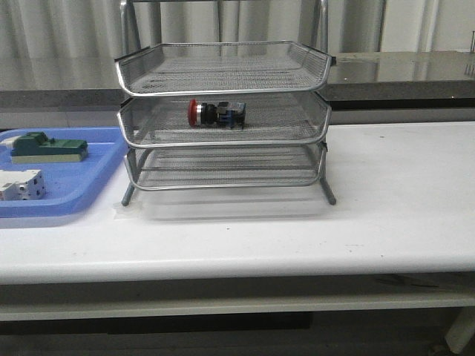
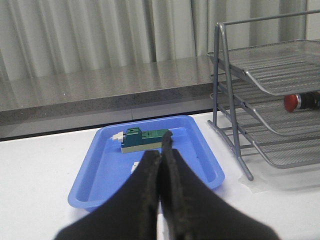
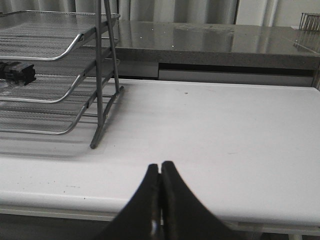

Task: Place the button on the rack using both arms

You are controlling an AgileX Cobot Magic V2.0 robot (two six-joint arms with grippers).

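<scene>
The button, red-headed with a black-and-blue body, lies on its side in the middle tier of the silver wire rack. Its red head also shows in the left wrist view, and its dark body in the right wrist view. Neither arm appears in the front view. My left gripper is shut with nothing in it, hovering at the near side of the blue tray, left of the rack. My right gripper is shut and empty over the table's front edge, right of the rack.
The blue tray at the left holds a green block and a white block. A grey counter runs behind the table. White tabletop stretches to the right of the rack.
</scene>
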